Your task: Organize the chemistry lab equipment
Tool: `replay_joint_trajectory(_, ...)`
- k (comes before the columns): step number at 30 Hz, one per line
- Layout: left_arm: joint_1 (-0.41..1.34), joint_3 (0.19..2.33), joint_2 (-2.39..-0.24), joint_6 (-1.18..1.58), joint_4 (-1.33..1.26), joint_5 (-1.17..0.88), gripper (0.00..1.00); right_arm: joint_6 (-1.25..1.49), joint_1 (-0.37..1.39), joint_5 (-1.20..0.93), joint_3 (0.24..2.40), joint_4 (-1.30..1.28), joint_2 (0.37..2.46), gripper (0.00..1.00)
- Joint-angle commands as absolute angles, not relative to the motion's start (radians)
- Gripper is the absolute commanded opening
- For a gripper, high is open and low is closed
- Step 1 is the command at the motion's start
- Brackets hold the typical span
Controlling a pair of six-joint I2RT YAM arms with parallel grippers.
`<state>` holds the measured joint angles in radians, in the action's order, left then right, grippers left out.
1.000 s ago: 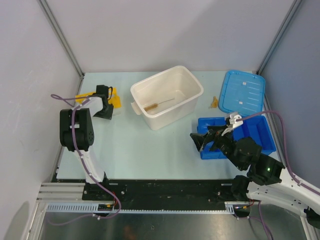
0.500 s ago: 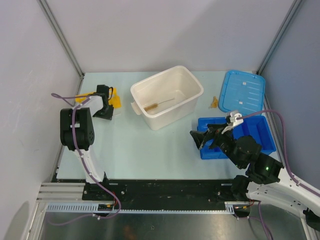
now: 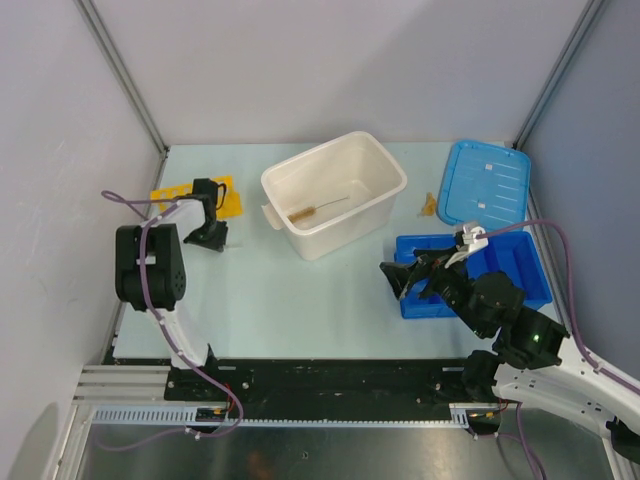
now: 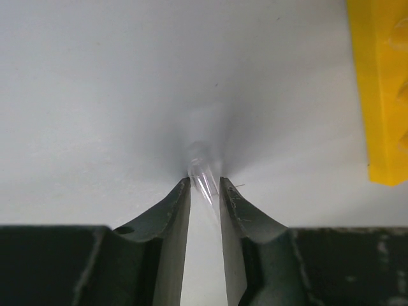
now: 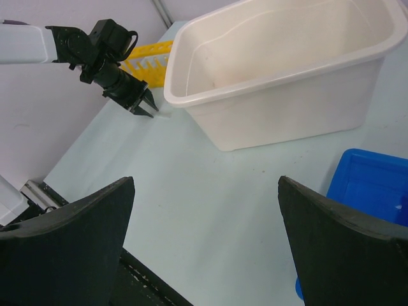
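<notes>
Right pincer wide and empty at near right, by the blue divided tray. Far left on the surface, just beside the yellow holed tube rack, left pincer narrowed on a short clear tube. Probably light, stiff, slick and fragile: best pinched gently, mid-length.

The pale counter holds a yellow rack at left, white tub centre, blue lid and tray at right.
</notes>
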<state>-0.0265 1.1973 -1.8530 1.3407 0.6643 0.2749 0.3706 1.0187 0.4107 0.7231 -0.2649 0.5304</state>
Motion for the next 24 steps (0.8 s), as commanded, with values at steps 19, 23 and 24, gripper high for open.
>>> replay_joint_trajectory(19,0.199,0.922,-1.457,1.054,0.73,0.273,0.21,0.514,1.019,0.365,0.711,-0.281,0.525,0.99)
replay_joint_trajectory(23,0.301,0.925,-1.322,0.998,0.713,0.268,0.2,0.512,1.022,0.298,0.705,-0.218,0.592,0.99)
replay_joint_trajectory(24,0.334,0.927,-1.29,0.984,0.704,0.271,0.19,0.509,1.023,0.28,0.704,-0.196,0.613,0.99)
